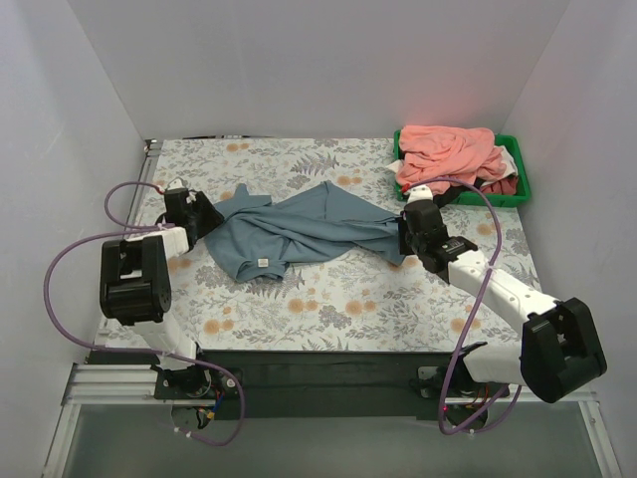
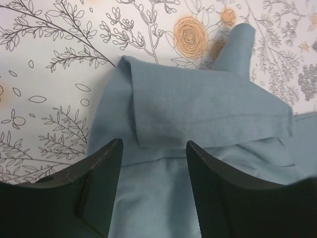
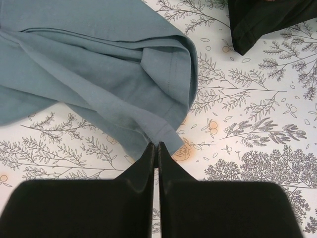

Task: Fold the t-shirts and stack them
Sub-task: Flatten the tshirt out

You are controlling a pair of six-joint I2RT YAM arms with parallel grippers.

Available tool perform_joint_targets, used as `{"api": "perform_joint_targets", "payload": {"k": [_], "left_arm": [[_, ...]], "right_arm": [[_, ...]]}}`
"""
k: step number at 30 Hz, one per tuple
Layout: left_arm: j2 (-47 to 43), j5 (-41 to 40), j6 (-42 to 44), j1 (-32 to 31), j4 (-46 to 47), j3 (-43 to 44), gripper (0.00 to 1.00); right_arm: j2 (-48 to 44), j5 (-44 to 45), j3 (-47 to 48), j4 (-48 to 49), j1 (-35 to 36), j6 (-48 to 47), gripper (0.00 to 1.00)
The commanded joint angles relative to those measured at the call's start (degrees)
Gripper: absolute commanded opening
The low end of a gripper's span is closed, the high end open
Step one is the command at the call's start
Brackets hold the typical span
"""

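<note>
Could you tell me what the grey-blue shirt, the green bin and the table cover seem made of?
The grey-blue shirt: soft matte cloth, likely cotton knit; it drapes in folds and has stitched hems. The green bin: probably rigid plastic, judging by its straight, evenly coloured rim. The table cover: matte, flat, printed floral; fabric or vinyl, I cannot tell.

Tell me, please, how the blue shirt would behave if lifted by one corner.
Probably floppy: the blue shirt lies twisted and creased, so it would likely sag and bunch. It looks thin, so likely light. With only a corner at the shut right gripper, the rest would probably drag along the cover.
</note>
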Motion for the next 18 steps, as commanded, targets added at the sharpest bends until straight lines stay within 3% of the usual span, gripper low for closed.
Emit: {"api": "perform_joint_targets", "payload": {"k": [1, 9, 18], "left_arm": [[1.76, -0.67, -0.34, -0.18, 0.52, 3.32, 0.52], [3.87, -1.19, -0.25, -1.41, 1.49, 4.2, 0.52], [4.92, -1.45, -0.34, -2.46, 1.75, 4.46, 0.45]], "right_arm": [[0.39, -1.12, -0.63, 2.4, -0.37, 0.03, 0.01], [0.66, -2.08, -0.98, 2.75, -0.37, 0.11, 0.01], [0.48, -2.53, -1.33, 2.93, -0.37, 0.03, 0.01]]}}
